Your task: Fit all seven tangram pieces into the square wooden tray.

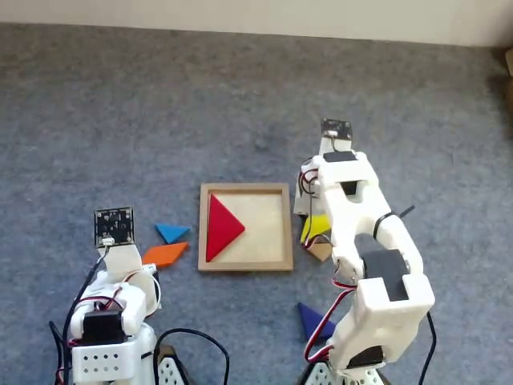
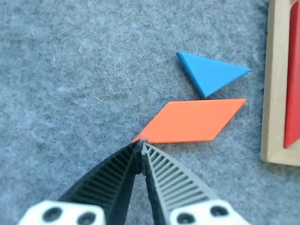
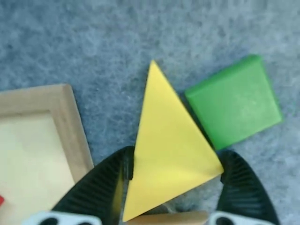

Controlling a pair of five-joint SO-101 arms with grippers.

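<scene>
Square wooden tray (image 1: 244,190) set mid grey felt surface (image 1: 112,112) — large red triangle (image 1: 221,227) seated in its 9 o'clock half. Small light-blue triangle (image 1: 171,233) and orange parallelogram (image 1: 165,254) laid at tray's 9 o'clock, apart from rim. Left tool (image 2: 141,146) pressed together, tips touching parallelogram's corner. Right tool (image 3: 174,161) open across yellow triangle (image 3: 168,145) at tray's 3 o'clock — green square (image 3: 234,107) just beside it. Tan wooden piece (image 1: 321,251) and dark-blue triangle (image 1: 309,319) laid at 4 and 5 o'clock.
</scene>
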